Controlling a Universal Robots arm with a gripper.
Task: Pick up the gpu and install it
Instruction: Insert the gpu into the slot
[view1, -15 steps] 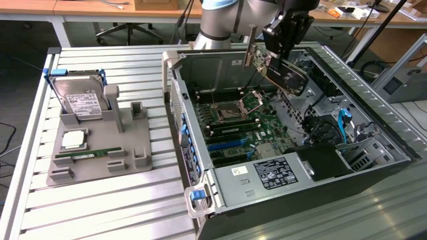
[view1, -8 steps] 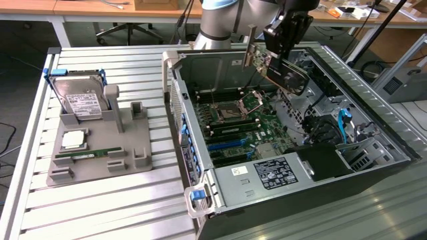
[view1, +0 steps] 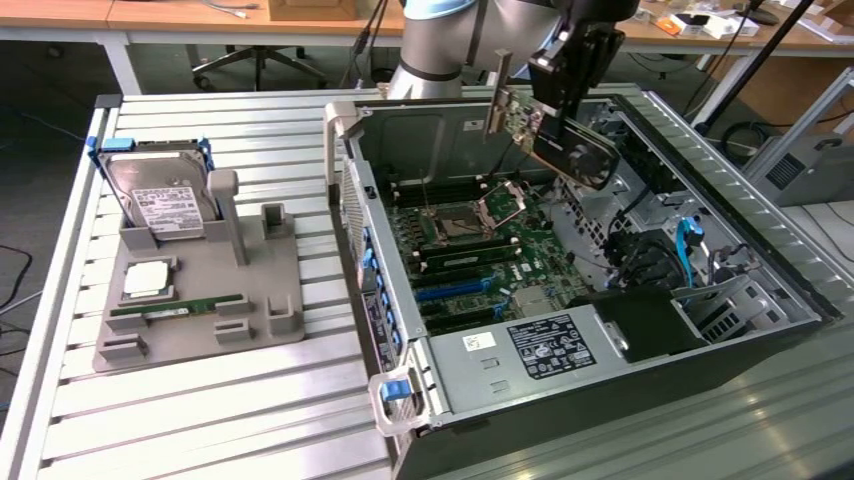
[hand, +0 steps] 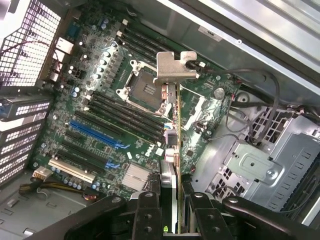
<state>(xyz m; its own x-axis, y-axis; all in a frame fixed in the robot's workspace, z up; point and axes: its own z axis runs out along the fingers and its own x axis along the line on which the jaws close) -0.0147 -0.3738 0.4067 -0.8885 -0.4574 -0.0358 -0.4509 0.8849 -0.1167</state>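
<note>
The gpu (view1: 563, 138) hangs tilted in the air over the open computer case (view1: 534, 390), above the back part of the motherboard (view1: 501, 215). My gripper (view1: 567, 95) is shut on its upper edge. In the wrist view I see the gpu (hand: 176, 145) edge-on between the black fingers (hand: 147, 212). Its silver end bracket (hand: 175, 67) points away from me, over the empty CPU socket (hand: 145, 87). The gpu is well above the board and touches no slot. The blue and black expansion slots (hand: 95, 132) lie off to one side of the card.
On the exterior view's left a grey holder (view1: 274, 320) carries a hard drive (view1: 160, 195), a CPU (view1: 147, 280) and a green RAM stick (view1: 174, 310). The case's walls, a drive cage (hand: 270, 165) and loose cables (view1: 687, 245) surround the board.
</note>
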